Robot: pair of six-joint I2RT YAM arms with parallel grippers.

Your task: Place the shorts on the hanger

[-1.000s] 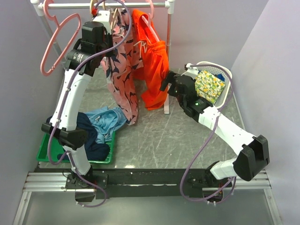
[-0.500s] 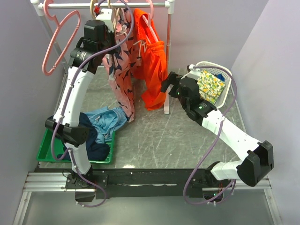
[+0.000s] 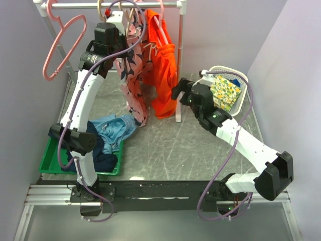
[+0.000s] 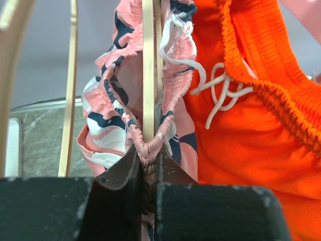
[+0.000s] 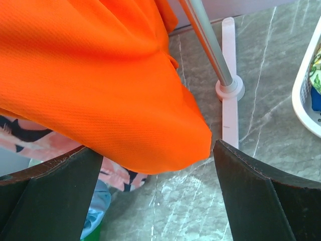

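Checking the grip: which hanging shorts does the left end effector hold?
The pink leaf-print shorts, waistband clamped in the left end effector; the plain orange shorts beside them are not.

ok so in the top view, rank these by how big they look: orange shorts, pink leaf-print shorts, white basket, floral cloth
1. orange shorts and pink leaf-print shorts, too alike to split; both hang nearer the camera
2. white basket
3. floral cloth inside it

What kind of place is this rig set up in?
Probably a lab tabletop staged as a laundry corner, not a real home. A small clothes rail carries pink patterned shorts and orange shorts. There is also a green tray of crumpled clothes and a white laundry basket.
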